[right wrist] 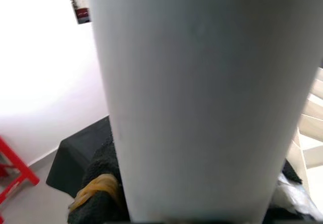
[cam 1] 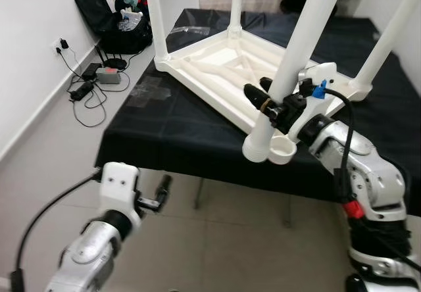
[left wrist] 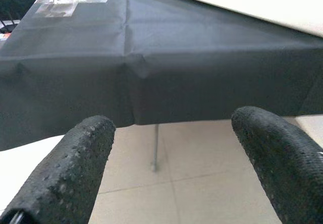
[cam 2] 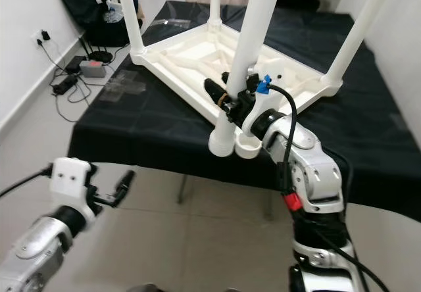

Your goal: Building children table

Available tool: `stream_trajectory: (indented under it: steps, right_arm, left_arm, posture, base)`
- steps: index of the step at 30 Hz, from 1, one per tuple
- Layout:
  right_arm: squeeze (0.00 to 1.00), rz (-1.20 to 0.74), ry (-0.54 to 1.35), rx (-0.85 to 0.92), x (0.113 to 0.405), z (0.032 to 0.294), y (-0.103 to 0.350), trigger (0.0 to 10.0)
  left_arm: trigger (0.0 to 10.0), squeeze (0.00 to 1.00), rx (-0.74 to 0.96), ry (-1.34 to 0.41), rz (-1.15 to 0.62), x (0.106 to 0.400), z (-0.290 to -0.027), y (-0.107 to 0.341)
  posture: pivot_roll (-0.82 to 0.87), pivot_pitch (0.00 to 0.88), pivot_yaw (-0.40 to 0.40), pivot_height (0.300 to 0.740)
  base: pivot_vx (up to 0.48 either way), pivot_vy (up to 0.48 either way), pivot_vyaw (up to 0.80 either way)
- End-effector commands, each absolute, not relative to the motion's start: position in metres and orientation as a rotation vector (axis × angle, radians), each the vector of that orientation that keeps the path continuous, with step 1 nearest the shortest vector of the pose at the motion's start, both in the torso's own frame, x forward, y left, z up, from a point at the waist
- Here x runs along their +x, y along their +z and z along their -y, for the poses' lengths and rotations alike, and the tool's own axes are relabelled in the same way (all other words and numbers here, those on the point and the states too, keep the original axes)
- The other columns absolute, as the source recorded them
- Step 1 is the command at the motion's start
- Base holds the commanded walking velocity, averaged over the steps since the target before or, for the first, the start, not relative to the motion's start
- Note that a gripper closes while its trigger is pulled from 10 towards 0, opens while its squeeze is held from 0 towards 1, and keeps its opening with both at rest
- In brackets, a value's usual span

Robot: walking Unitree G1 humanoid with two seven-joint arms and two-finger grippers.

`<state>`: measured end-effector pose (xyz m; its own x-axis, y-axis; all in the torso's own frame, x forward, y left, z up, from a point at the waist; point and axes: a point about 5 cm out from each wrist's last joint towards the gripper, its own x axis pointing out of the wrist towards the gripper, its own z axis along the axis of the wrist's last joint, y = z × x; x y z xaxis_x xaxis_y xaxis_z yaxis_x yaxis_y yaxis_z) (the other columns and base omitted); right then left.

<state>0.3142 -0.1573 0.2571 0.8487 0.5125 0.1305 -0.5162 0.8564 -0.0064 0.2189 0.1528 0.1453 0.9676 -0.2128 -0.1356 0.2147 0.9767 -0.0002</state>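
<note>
Right gripper [cam 1: 271, 103] is clamped on the white leg [cam 1: 299, 55] at the near corner of the upside-down kids' table [cam 1: 217, 65] (on the black-draped table [cam 1: 164, 127]). Left gripper [cam 1: 160, 190] hangs spread, idle. A tilted leg could jam or pop out.

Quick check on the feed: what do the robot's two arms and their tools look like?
Both arms are silver with black joints and black cables. The left tool has a white boxy wrist block and two black pebbled fingers. The right tool has black fingers, a yellow band, a blue connector and a red tag.
</note>
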Motion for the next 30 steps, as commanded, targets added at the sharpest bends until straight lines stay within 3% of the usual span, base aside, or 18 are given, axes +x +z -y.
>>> stream_trajectory:
  steps: [1, 12, 17, 21, 24, 29, 30]
  right_arm:
    - [0.00, 0.126, 0.518, 0.030, 0.315, 0.160, 0.257, 10.0]
    - [0.00, 0.134, 0.427, 0.058, 0.323, 0.163, 0.259, 10.0]
    - [0.00, 0.178, 0.481, 0.114, 0.326, 0.151, 0.266, 10.0]
    - [0.00, 0.235, 0.557, 0.112, 0.334, 0.134, 0.277, 10.0]
    - [0.00, 0.310, 0.573, 0.059, 0.355, 0.126, 0.279, 10.0]
    - [0.00, 0.304, 0.603, 0.037, 0.363, 0.129, 0.281, 10.0]
    - [0.00, 0.317, 0.719, 0.000, 0.365, 0.131, 0.294, 10.0]
  left_arm:
    - [10.0, 0.00, 0.044, -0.216, -0.135, 0.217, -0.154, 0.145]
    - [10.0, 0.00, 0.110, -0.193, -0.088, 0.225, -0.156, 0.150]
    - [10.0, 0.00, 0.128, -0.213, -0.068, 0.227, -0.152, 0.152]
    - [10.0, 0.00, 0.139, -0.311, -0.042, 0.227, -0.140, 0.156]
    - [10.0, 0.00, 0.175, -0.545, -0.011, 0.219, -0.118, 0.160]
    - [10.0, 0.00, 0.141, -0.595, 0.002, 0.216, -0.114, 0.164]
    - [10.0, 0.00, 0.094, -0.602, 0.026, 0.212, -0.117, 0.169]
  posture:
    - [-0.06, 0.105, -0.002, 0.740]
    - [-0.06, 0.100, -0.005, 0.740]
    - [-0.06, 0.101, -0.005, 0.740]
    - [-0.04, 0.131, -0.012, 0.740]
    - [-0.01, 0.164, -0.023, 0.740]
    - [0.00, 0.188, -0.026, 0.740]
    - [0.01, 0.228, -0.024, 0.740]
  base:
    - [0.000, 0.000, -0.63]
    - [0.000, 0.000, -0.80]
    - [0.000, 0.000, -0.80]
    - [0.000, 0.000, 0.00]
    - [0.000, 0.000, 0.00]
    - [0.000, 0.000, 0.00]
    - [0.000, 0.000, 0.00]
